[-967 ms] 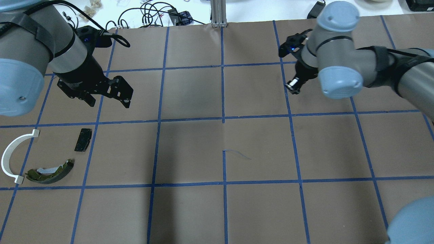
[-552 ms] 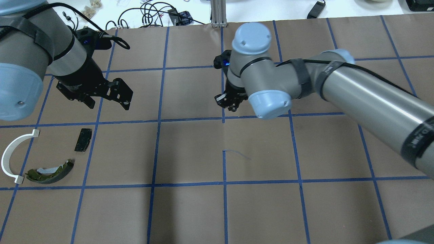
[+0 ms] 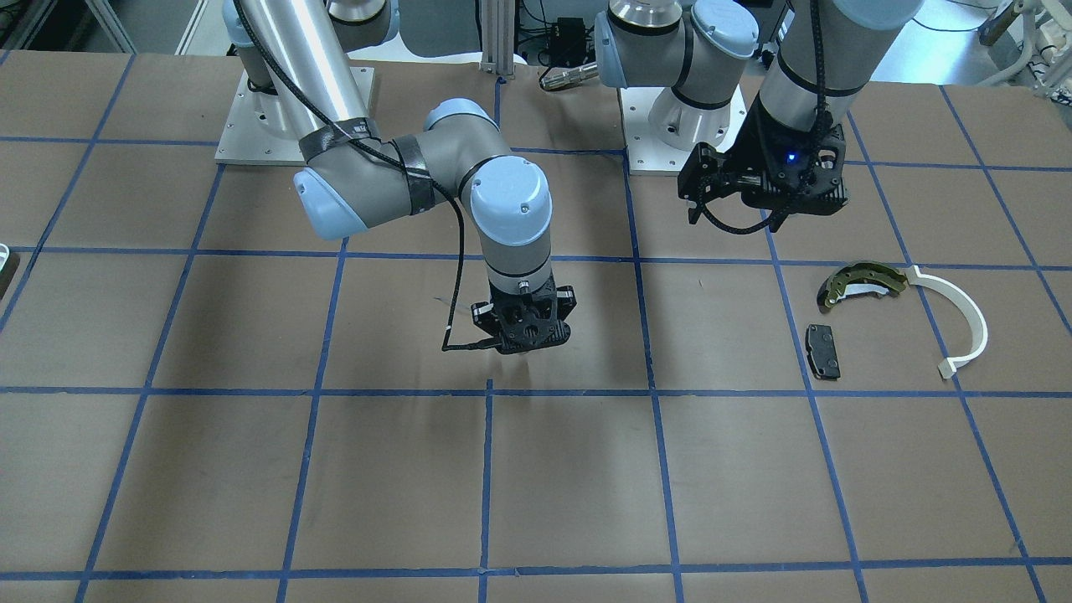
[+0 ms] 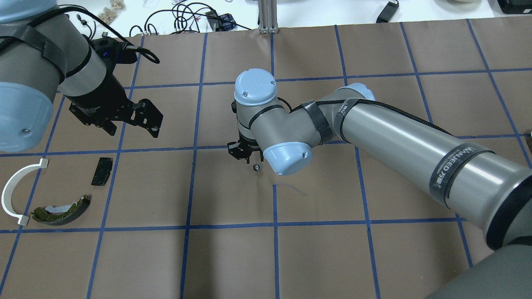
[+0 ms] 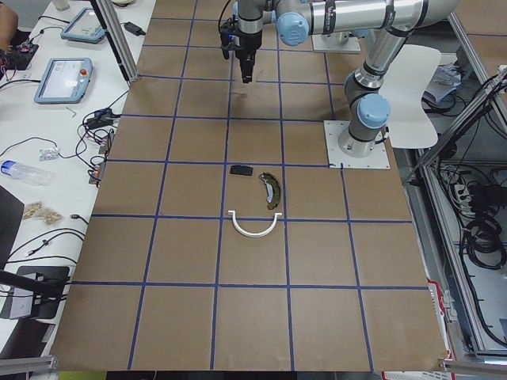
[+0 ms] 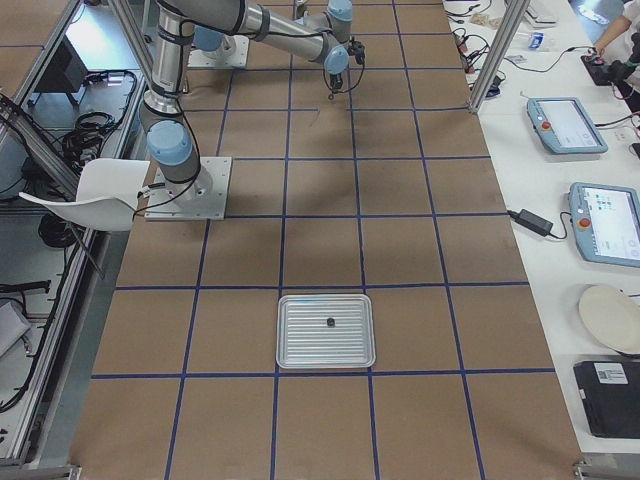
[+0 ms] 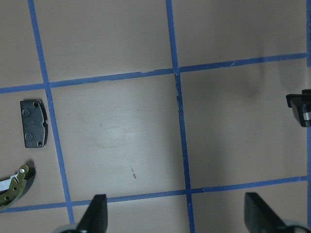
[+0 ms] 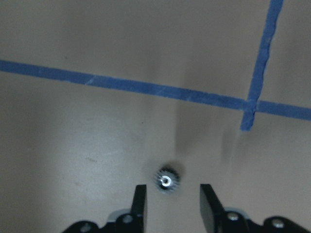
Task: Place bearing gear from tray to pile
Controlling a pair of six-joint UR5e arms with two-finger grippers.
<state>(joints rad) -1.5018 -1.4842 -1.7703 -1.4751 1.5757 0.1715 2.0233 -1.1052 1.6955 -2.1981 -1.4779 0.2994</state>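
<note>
Tabletop (image 4: 232, 261), brown paper, blue tape grid (image 4: 232, 226); bearing gear (image 4: 257, 167) below partly open right pincer (image 8: 173, 194); left pincer (image 7: 176, 204) wide.

The brown table (image 4: 232, 257) taped into blue squares is carrying a small gear (image 4: 257, 167) just beneath the right gripper (image 8: 172, 191), a black pad (image 4: 102, 171), a brake shoe (image 4: 62, 211) and a white arc (image 4: 12, 195) lying apart near the left gripper (image 4: 134, 128), and a tray (image 6: 326, 366) lying well away from both.

The bearing gear (image 8: 166, 181) looks shiny metal, the tray (image 6: 300, 345) ribbed silvery metal, the table (image 4: 232, 257) matt paper.
</note>
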